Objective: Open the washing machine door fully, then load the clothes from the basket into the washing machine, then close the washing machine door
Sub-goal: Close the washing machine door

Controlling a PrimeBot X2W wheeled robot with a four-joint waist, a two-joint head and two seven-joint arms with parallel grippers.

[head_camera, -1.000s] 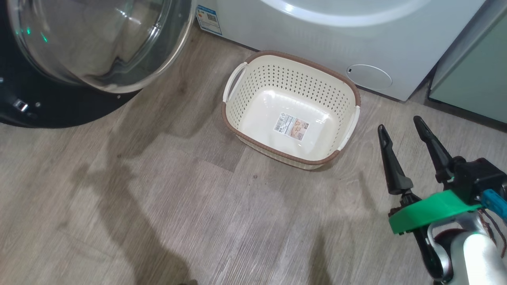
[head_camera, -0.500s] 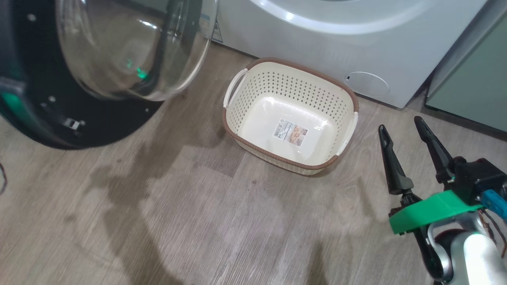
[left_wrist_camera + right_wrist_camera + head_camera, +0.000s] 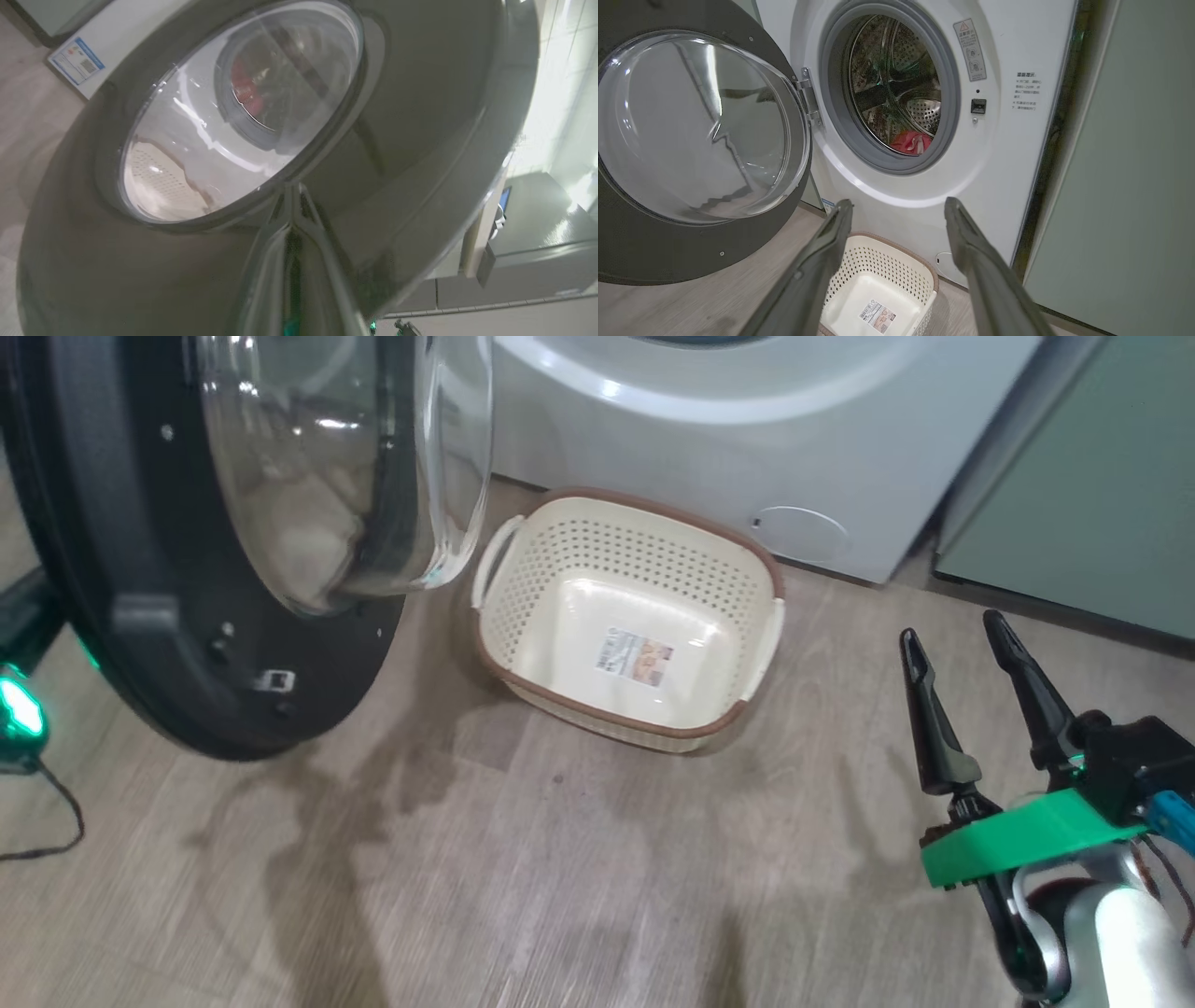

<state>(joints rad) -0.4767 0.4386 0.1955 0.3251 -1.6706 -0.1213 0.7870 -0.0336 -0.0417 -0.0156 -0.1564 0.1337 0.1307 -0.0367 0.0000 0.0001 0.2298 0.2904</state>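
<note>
Two grippers, yours: right gripper (image 3: 948, 627), nearest, stood spread wide and held nothing; left gripper (image 3: 293, 187) was pinched shut, tips at door (image 3: 103, 523) black rim. Beyond, basket (image 3: 560, 551) sat on floor (image 3: 560, 859) before washing machine (image 3: 653, 439). That door stood part open; red clothes (image 3: 911, 141) lay in drum (image 3: 896, 70).

Labels noted, none legible.
White front-loading washing machine (image 3: 1008, 154): pale warning sticker with red triangle (image 3: 971, 49) beside drum opening, block of small dark print (image 3: 1026, 91) right of it, blue-edged label sticker (image 3: 77, 60) low on front. Cream perforated plastic basket (image 3: 560, 560): printed white sticker (image 3: 635, 658) on floor. Characters too small throughout.
</note>
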